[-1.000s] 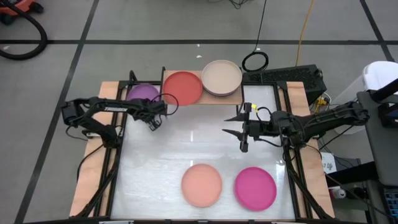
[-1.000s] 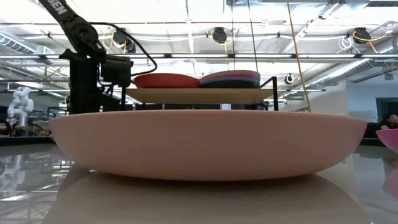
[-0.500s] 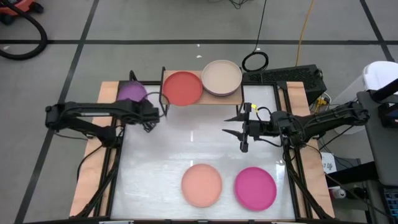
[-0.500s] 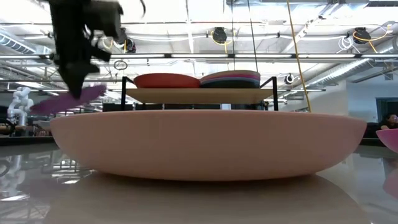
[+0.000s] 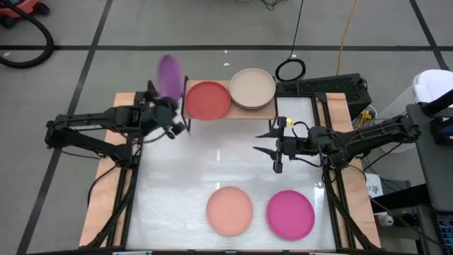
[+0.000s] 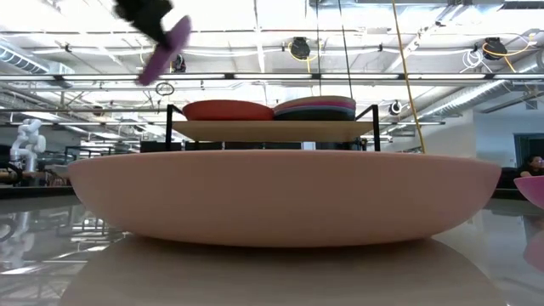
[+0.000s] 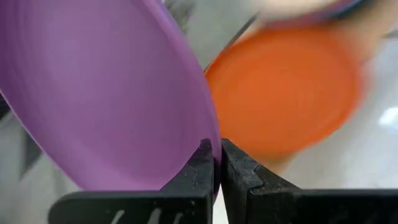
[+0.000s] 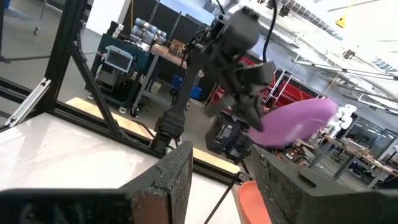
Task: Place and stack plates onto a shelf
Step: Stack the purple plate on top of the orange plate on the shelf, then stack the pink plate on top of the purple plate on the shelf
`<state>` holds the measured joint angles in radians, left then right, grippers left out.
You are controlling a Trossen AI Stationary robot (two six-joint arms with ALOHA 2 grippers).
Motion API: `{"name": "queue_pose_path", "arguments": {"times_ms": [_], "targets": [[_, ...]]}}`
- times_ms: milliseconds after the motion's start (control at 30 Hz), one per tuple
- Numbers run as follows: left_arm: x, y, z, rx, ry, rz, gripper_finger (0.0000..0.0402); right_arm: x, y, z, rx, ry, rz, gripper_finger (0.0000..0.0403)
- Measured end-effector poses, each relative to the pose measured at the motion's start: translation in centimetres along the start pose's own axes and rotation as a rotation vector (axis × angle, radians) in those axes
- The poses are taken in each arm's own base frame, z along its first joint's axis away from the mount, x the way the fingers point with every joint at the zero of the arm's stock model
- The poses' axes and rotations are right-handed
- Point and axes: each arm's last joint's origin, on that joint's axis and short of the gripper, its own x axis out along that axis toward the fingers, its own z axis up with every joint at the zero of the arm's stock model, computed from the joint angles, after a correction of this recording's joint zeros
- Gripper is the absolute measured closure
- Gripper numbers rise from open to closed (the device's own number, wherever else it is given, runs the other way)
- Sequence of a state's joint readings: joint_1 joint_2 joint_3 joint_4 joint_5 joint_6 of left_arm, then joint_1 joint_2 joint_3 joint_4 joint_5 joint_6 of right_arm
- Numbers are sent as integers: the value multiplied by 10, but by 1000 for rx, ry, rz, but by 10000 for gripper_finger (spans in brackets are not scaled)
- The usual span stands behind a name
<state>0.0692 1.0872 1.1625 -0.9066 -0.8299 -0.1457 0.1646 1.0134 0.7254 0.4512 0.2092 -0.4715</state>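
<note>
Left tool (image 5: 170, 122) is clamped on the rim of the purple plate (image 5: 168, 76), holding it tilted in the air just off the shelf's (image 5: 262, 111) left end at the table's far edge. Red plate (image 5: 207, 100) sits on that shelf. Right tool (image 5: 272, 142) hovers mid-table, fingers spread, empty.

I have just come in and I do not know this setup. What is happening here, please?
The left claw is shut on the rim of the purple plate and holds it tilted in the air beside the shelf, where a red plate and a beige-topped stack sit. The right claw hovers open over the table. A salmon plate and a magenta plate wait.
</note>
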Motion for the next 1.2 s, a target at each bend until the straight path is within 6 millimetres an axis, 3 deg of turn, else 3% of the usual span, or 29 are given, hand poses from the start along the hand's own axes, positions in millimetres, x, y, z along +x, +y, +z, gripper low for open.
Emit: {"name": "queue_pose_path", "arguments": {"times_ms": [200,367,500,733,933,1200], "targets": [[23,-34,32,237,-180,-153,391,0,0,1,1,-10,-5,257],[53,-64,30,437,-122,-264,391,0,0,0,-3,-2,-2,257],[70,-80,26,493,-76,-271,387,0,0,-1,-6,9,2,257],[78,-77,26,485,-53,-235,345,0,1,-1,-7,13,3,257],[69,-66,30,451,-68,-143,321,0,0,-3,-10,35,-16,257],[61,-62,31,425,-90,-135,224,0,0,-3,-9,40,-17,257]]}}
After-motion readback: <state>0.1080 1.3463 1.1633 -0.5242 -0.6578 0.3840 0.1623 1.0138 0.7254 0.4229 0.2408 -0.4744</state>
